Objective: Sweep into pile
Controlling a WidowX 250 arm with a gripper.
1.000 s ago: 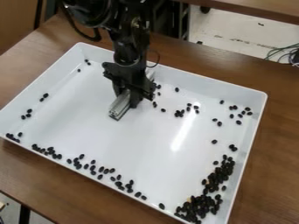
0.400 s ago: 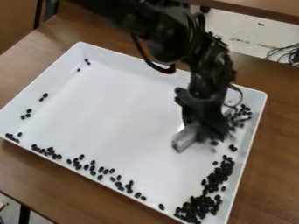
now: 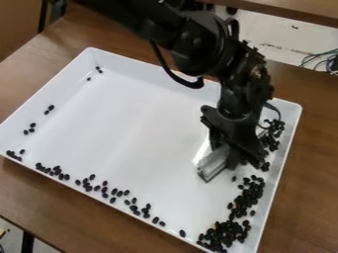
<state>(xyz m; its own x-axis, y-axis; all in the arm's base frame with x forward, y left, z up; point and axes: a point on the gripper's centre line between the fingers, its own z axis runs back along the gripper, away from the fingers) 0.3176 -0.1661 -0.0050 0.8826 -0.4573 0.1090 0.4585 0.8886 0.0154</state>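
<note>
My gripper (image 3: 237, 157) hangs low over the right part of the white tray (image 3: 132, 118), shut on a silver metal bar (image 3: 213, 165) whose near end points to the lower left. Black beans (image 3: 271, 136) are bunched between the bar and the tray's right wall. A dense heap of beans (image 3: 228, 233) fills the lower right corner and runs up along the right wall. More beans (image 3: 109, 192) are strewn along the near wall. A few small groups (image 3: 49, 109) lie by the left wall, and several beans sit near the far left corner.
Raised walls edge the tray on all sides, standing on a brown wooden table (image 3: 297, 197). Cables (image 3: 320, 60) hang at the upper right beyond the table. The upper arm crosses above the tray's far wall.
The gripper and its bar have moved right and toward the camera from the tray's far middle. Beans once scattered along the far right are now bunched near the right wall.
</note>
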